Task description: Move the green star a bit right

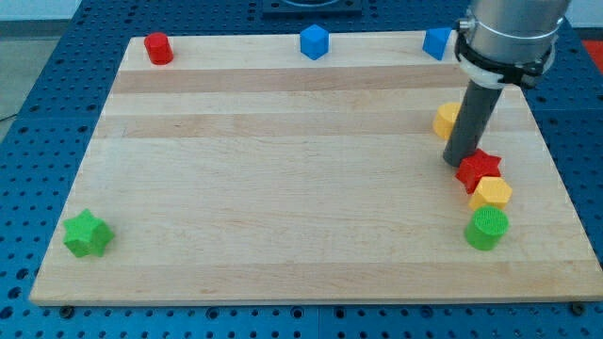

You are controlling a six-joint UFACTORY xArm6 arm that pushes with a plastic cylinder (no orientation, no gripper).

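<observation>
The green star [87, 234] sits far to the left of my tip [459, 160] and lower in the view, near the wooden board's [283, 122] lower-left corner, with bare board to its right. Along the top edge stand a red cylinder [157, 48], a blue cube [314, 41] and a blue block [436, 43]. A yellow block [446, 120] lies just above-left of my tip. A red star [479, 169] lies just right of it, then a yellow hexagon [491, 193] and green cylinder [486, 229] below. My tip is a plain rod with nothing to open or close.
</observation>
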